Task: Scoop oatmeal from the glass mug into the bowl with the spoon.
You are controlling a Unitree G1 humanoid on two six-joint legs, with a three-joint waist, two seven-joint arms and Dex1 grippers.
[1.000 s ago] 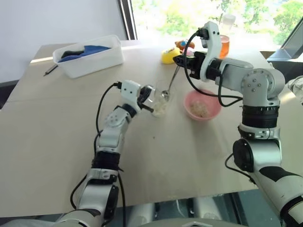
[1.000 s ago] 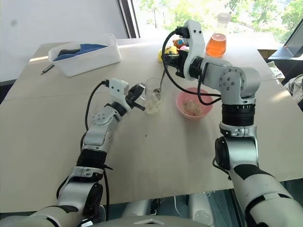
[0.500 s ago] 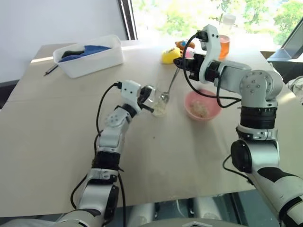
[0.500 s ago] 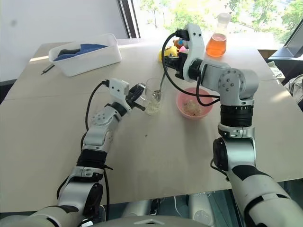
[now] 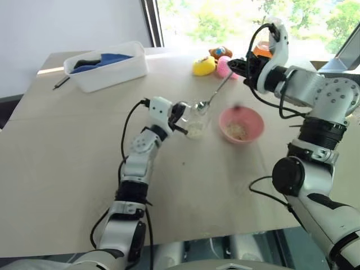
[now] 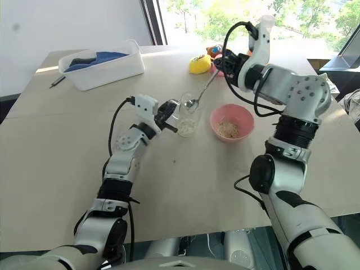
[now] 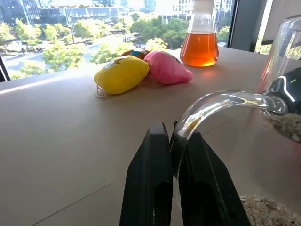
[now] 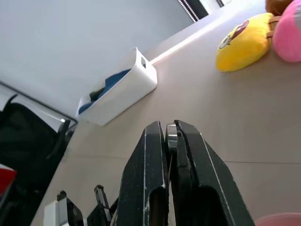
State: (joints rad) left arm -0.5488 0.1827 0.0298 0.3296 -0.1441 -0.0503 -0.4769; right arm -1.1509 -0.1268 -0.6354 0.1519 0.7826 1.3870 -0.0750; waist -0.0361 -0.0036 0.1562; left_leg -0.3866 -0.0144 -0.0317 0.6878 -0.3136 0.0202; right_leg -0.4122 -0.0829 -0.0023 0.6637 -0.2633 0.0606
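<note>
The glass mug stands on the table with oatmeal in its bottom. My left gripper is shut on the mug's handle, from the mug's left. My right gripper is shut on the handle end of the spoon, up and to the right of the mug. The spoon slants down to the left, and its small bowl hangs just inside the mug's rim. Whether it carries oatmeal I cannot tell. The pink bowl sits right of the mug with a little oatmeal inside.
A white tub with blue and dark things stands at the back left, a dark pen beside it. Yellow and pink soft toys and a flask of orange liquid sit at the back of the table.
My right gripper has swung to the right and rolled. The spoon has come up in the mug and now slants, with its bowl at the rim.
</note>
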